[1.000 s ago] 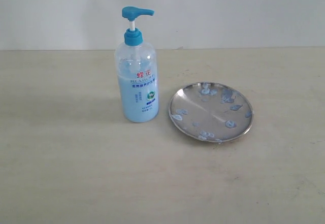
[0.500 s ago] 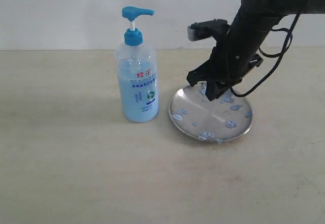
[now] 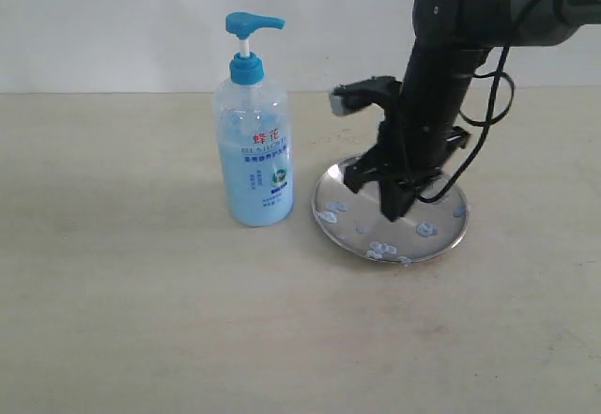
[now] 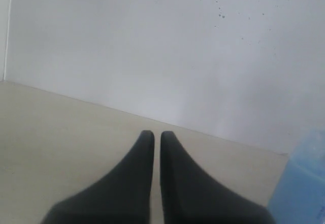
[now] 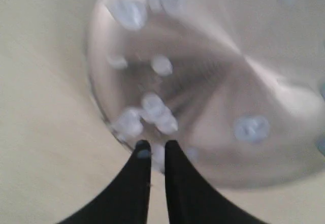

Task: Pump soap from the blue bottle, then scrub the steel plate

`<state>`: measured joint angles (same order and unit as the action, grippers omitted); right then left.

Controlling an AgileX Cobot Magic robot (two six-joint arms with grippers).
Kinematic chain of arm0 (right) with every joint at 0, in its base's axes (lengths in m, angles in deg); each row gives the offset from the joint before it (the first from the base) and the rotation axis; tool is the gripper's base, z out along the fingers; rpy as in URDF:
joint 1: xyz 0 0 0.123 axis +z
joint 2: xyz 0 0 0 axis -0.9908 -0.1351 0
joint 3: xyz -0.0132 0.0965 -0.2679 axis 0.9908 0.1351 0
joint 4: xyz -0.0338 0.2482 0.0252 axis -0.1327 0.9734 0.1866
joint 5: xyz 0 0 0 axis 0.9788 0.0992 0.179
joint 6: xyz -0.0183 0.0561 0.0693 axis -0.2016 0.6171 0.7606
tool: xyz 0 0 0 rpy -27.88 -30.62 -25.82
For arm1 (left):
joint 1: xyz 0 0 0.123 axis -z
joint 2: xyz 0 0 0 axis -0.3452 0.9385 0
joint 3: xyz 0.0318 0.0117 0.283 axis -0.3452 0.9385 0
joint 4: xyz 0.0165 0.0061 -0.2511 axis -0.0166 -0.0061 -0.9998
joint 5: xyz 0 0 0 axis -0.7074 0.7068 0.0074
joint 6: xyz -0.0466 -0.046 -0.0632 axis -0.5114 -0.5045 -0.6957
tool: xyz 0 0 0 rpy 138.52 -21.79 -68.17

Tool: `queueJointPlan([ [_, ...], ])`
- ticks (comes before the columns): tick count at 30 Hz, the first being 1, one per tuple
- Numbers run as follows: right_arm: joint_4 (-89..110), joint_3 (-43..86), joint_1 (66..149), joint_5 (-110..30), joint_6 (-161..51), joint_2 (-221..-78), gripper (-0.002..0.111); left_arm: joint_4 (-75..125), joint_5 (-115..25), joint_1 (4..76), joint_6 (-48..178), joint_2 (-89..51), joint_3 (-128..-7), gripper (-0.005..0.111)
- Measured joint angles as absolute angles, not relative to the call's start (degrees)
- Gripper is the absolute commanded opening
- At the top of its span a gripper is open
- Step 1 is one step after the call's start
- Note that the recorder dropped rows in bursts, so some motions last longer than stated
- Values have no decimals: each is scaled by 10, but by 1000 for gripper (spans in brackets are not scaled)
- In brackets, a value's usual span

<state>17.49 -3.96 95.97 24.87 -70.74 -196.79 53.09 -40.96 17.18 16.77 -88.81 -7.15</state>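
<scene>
The blue bottle (image 3: pixel 254 156) stands upright left of centre on the table, its blue pump head (image 3: pixel 252 24) raised. To its right lies the steel plate (image 3: pixel 441 238), spotted with pale bluish soap blobs (image 3: pixel 383 248). My right gripper (image 3: pixel 390 209) points down over the plate's middle, shut with nothing held. In the right wrist view its tips (image 5: pixel 154 145) hang over the plate (image 5: pixel 218 82) near its rim and a cluster of soap blobs (image 5: pixel 155 111); one fingertip (image 5: pixel 143 154) carries a bluish smear. My left gripper (image 4: pixel 153 135) is shut and empty, with the bottle's edge (image 4: pixel 302 188) beside it.
The beige table (image 3: pixel 141 320) runs to a white wall (image 3: pixel 113 20) behind the bottle. The right arm's black cable (image 3: pixel 488 114) loops above the plate's far side. The left arm is outside the exterior view.
The right arm entered from the upper right, reached over the plate, then came lower and shifted towards the bottle. Bottle and plate have stayed where they were.
</scene>
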Motion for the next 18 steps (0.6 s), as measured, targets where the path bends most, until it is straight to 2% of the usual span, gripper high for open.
queueJointPlan([
  [4,60,-39,938,156,-587,-1968,0,531,-411,173,168,-888,-71,4],
  [7,123,-39,931,57,-585,-1968,0,531,-411,173,168,-888,-71,4],
  [11,193,-41,949,203,-728,-1968,0,531,-411,173,168,-888,-71,4],
  [14,120,-39,947,264,-709,-1968,0,531,-411,173,168,-888,-71,4],
  [18,56,-38,926,72,-555,-1968,0,531,-411,173,168,-888,-71,4],
])
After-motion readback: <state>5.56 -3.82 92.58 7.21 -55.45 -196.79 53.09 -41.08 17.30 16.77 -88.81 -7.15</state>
